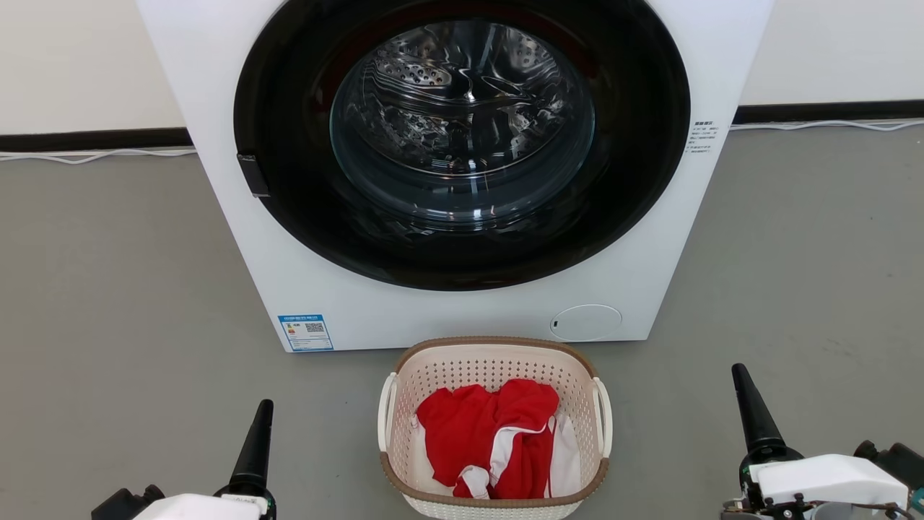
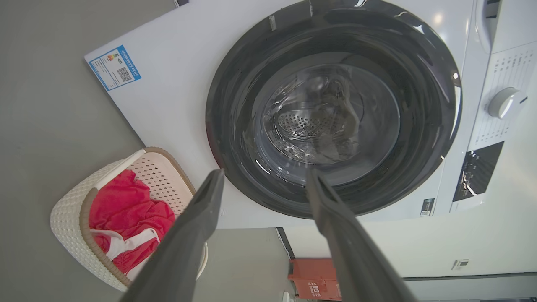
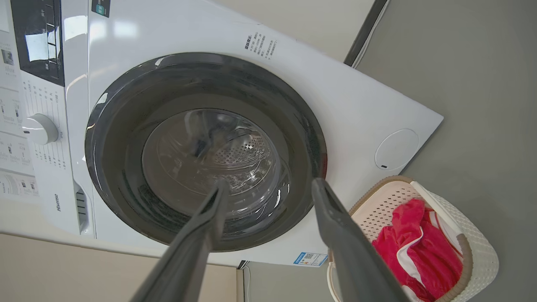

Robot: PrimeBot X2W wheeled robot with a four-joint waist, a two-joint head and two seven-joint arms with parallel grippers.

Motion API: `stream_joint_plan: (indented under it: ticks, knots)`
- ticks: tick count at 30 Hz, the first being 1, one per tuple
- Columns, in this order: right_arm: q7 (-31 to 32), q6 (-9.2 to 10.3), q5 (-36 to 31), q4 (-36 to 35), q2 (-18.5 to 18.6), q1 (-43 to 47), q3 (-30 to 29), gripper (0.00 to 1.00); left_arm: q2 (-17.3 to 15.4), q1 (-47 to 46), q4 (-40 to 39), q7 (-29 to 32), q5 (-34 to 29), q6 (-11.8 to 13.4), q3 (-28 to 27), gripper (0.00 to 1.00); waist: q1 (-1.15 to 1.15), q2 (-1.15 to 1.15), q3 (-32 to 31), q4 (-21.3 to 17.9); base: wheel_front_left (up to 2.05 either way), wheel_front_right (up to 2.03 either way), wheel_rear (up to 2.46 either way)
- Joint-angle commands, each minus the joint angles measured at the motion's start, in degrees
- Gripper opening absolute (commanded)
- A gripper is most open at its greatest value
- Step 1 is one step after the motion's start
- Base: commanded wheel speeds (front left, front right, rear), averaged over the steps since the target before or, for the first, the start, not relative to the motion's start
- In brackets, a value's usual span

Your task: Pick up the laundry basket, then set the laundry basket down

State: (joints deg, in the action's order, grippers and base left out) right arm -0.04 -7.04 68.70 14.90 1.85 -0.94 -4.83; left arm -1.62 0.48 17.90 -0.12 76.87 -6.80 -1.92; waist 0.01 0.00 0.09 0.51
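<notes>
Sitting on the grey floor (image 1: 108, 289) just in front of the white washing machine (image 1: 462, 318), below its round glass door (image 1: 462, 130), the laundry basket (image 1: 469, 375) holds a crumpled red and white garment (image 1: 469, 433). The left gripper (image 2: 265, 174), its two dark fingers spread wide with nothing between them, hangs short of the washing machine's front, off toward its left corner and apart from the basket. The right gripper (image 3: 268, 182), likewise spread and empty, hangs short of the washing machine toward its right corner. Both point at the washing machine's door, where the steel drum (image 1: 462, 94) shows through the glass.
</notes>
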Motion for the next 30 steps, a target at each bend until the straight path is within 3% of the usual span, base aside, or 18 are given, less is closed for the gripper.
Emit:
stream_joint_plan:
  ticks: [1,30]
  knots:
    - [-0.82,-0.16,-2.45,-2.31,0.95,-0.79,0.94,1.0,-0.44,-1.63,-1.91,-0.75,-2.12,0.12,-0.44,1.0,-0.01,0.0,0.03,0.0,0.0,0.0,0.0]
    - [-5.7,-0.26,-30.14,-1.84,3.42,-1.8,4.5,1.0,-0.72,-1.32,-2.75,-5.63,-25.51,0.81,0.21,1.0,-0.01,0.0,-0.12,0.44,0.0,0.0,0.0]
